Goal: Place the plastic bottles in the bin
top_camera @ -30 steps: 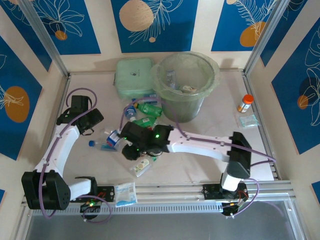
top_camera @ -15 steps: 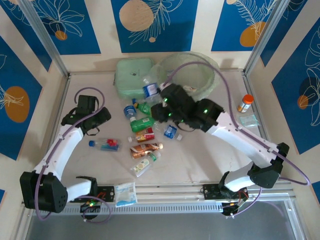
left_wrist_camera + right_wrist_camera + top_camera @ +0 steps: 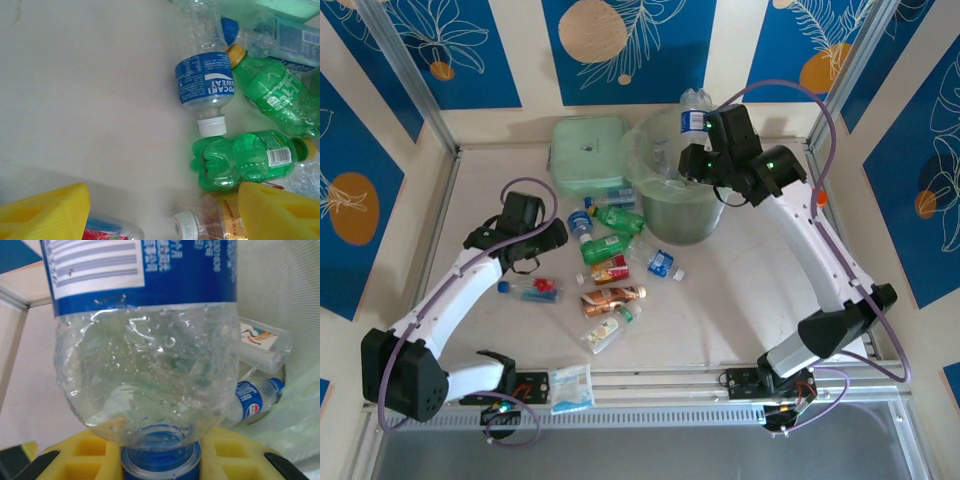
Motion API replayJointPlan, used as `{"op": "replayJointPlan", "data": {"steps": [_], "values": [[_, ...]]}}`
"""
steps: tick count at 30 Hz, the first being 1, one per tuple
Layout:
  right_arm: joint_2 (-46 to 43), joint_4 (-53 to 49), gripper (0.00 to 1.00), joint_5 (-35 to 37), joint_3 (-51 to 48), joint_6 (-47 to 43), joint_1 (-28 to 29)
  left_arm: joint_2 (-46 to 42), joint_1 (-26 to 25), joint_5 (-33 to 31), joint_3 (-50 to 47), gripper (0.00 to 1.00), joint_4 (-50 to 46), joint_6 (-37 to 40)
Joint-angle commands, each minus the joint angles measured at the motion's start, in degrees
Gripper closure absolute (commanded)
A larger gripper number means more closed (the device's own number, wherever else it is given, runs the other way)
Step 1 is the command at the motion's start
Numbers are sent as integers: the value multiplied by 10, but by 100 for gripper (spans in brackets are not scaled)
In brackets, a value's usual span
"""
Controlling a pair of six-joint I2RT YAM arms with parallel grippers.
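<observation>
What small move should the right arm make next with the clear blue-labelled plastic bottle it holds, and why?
Probably open the right gripper to drop the clear blue-labelled plastic bottle. It is held above the large round pale green bin, near its far rim, and the right wrist view shows the bin's inside just beyond it.

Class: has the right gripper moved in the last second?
Yes. The right gripper, holding a blue-labelled bottle, travelled from the loose bottles to above the bin.
</observation>
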Motion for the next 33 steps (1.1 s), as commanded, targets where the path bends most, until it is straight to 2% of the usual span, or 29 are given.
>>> {"op": "replayJointPlan", "data": {"steps": [1,4,6,11,16,20,25,27,33], "values": [[19,-16,80,-33,23,-20,-33,5,-9,5,1,23,8,-4],[42,-25,79,-58,36,-24,-65,7,-15,3,2,23,8,-3],[53,-23,75,-62,42,-30,-77,9,-16,2,4,23,8,-2],[70,-33,54,-61,68,-38,-93,10,-19,6,9,21,8,4],[52,-18,39,-62,63,-44,-92,11,-24,9,12,19,8,13],[33,-23,38,-52,65,-46,-85,14,-31,14,17,18,7,24],[-36,8,37,-35,17,-58,-42,9,-53,22,30,18,2,51],[-73,31,37,-31,-19,-67,-12,4,-65,32,34,12,1,64],[-180,80,37,17,-140,-67,105,-20,-125,60,38,10,-12,108]]}}
